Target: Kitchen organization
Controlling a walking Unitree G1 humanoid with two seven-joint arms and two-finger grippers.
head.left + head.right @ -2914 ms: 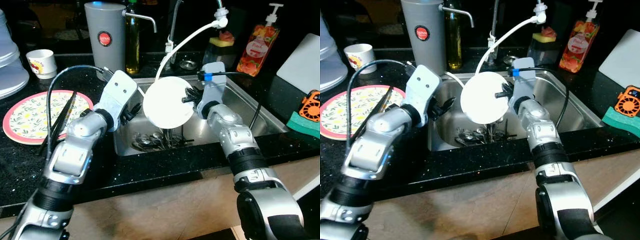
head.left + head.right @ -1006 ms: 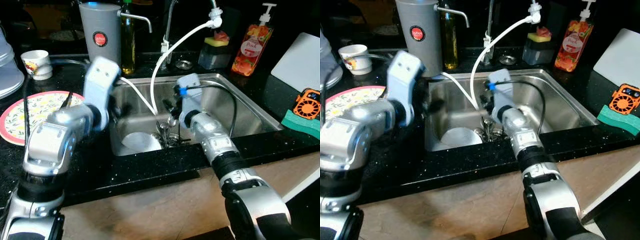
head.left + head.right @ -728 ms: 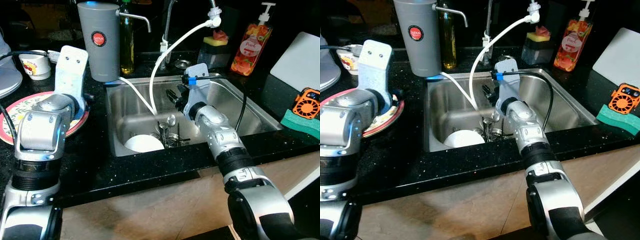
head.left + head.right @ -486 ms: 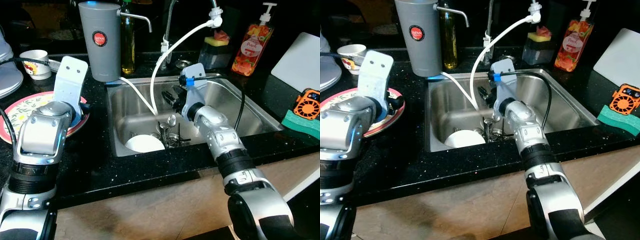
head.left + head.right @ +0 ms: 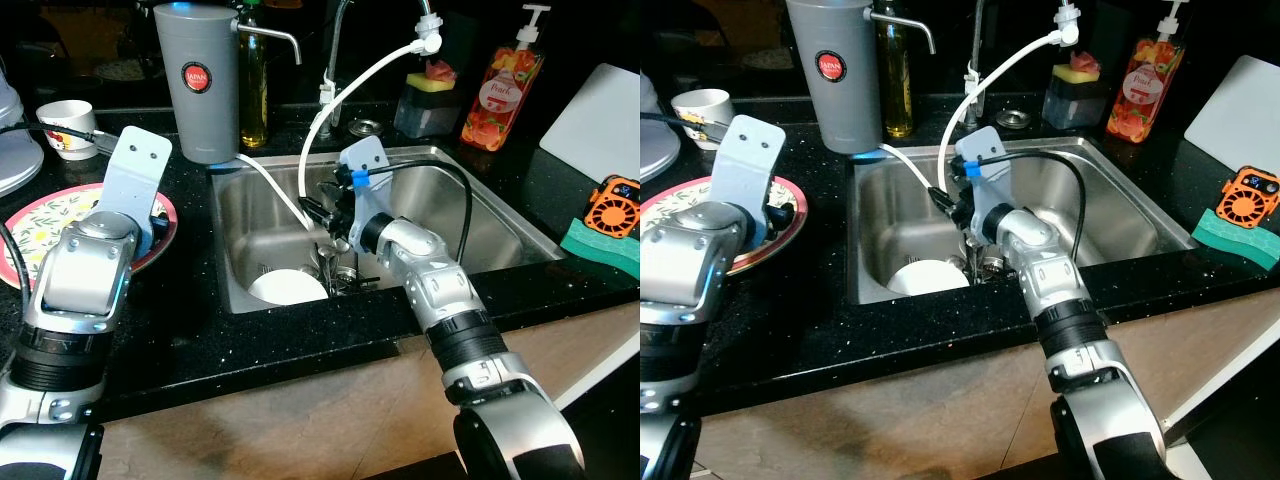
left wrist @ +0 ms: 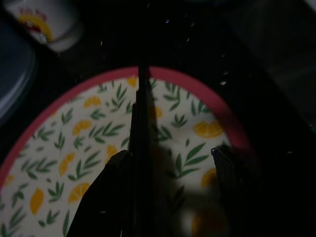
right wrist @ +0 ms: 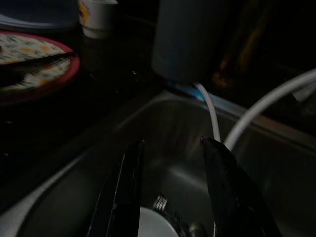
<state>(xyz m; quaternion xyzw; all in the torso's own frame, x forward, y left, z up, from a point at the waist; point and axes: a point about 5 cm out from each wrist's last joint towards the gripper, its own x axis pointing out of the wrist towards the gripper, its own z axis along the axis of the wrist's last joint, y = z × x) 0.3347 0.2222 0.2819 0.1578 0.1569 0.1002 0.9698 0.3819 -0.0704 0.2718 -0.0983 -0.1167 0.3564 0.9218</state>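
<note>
- Left pincer (image 6: 170,163) poised over the floral plate (image 5: 35,235) on the black surface (image 5: 200,330), left of the sink (image 5: 480,215); fingers spread wide, gripping nothing.
- Dark tongs (image 6: 142,133) lying across that plate, between the spread fingers.
- Right pincer (image 7: 170,173) held level over the sink basin, fingers apart and empty, above the cutlery.
- White plate (image 5: 288,288) lying low in the sink's front left corner, just beside a cluster of cutlery (image 5: 340,270).
- White hose (image 5: 345,95) curving from the tap down into the basin.
- Grey canister (image 5: 197,80) and small cup (image 5: 68,128) standing behind the floral plate.
- Soap bottle (image 5: 495,85) standing behind the sink, orange object (image 5: 612,205) at far right.
</note>
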